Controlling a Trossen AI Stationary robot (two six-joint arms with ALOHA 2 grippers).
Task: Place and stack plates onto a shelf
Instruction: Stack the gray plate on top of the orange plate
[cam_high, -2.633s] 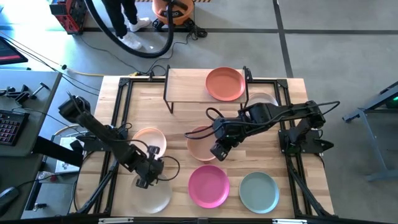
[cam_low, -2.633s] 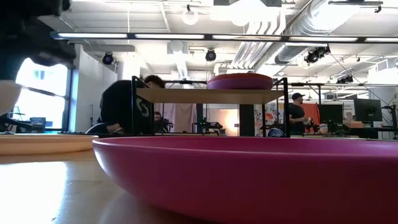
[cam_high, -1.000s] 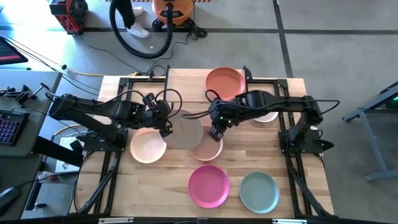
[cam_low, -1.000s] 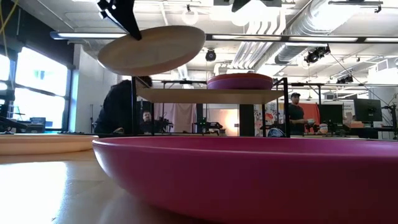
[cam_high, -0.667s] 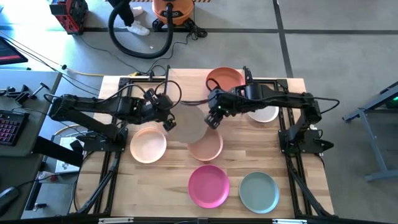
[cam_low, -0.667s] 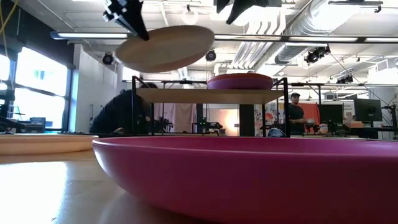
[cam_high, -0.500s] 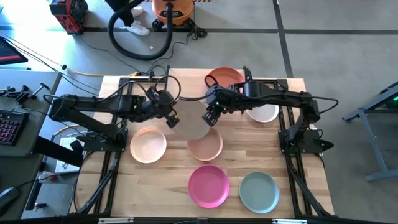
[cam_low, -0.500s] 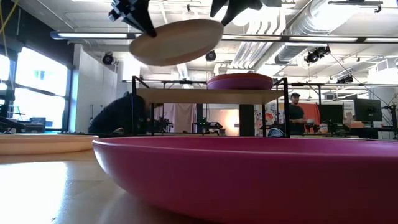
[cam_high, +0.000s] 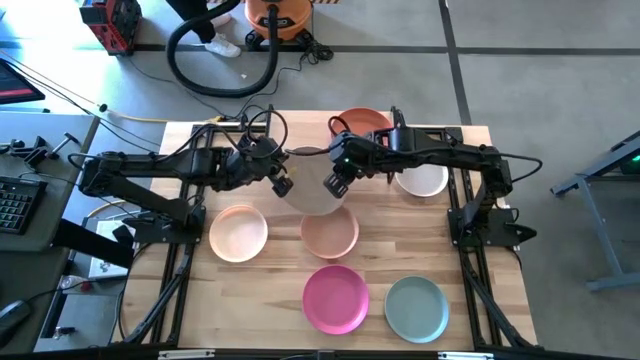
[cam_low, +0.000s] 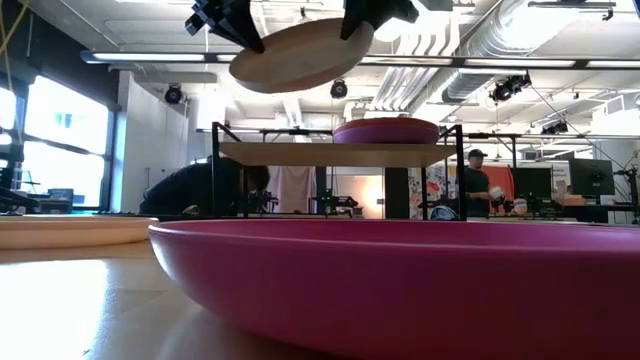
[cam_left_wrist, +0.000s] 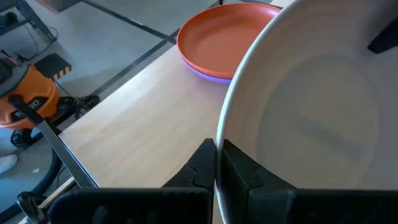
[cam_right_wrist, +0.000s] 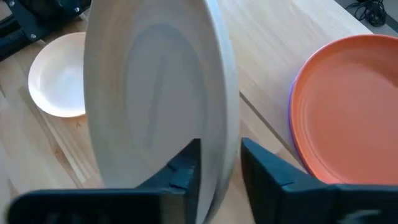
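Observation:
My left gripper (cam_high: 281, 183) is shut on a pale beige plate (cam_high: 311, 186), which hangs in the air in front of the shelf (cam_high: 300, 135). My right gripper (cam_high: 335, 184) is open at the plate's opposite rim (cam_right_wrist: 219, 155). One finger (cam_right_wrist: 186, 167) stands over the plate's inside and the other (cam_right_wrist: 267, 175) outside. I cannot tell whether they touch. In the low view the plate (cam_low: 300, 55) tilts, above shelf height. A terracotta plate (cam_high: 362, 124) lies on a purple plate (cam_left_wrist: 211, 74) on the shelf's right half. My left gripper pinches the pale beige plate's rim (cam_left_wrist: 219, 146) on its left side between its two fingers, coming level from the table's left. The plate is lifted clear and tilted, its right side higher in the low view.
On the table lie a cream plate (cam_high: 237, 233), a tan-pink plate (cam_high: 331, 236), a magenta plate (cam_high: 336, 298), a pale teal plate (cam_high: 415, 308) and a white plate (cam_high: 421, 179) under my right arm. The shelf's left half (cam_left_wrist: 143, 118) is bare board.
My left gripper has carried the pale beige plate up and toward the far edge and the shelf, still shut on its rim. My right gripper has gone toward the far edge and come up to the plate's right rim, its fingers now astride it.

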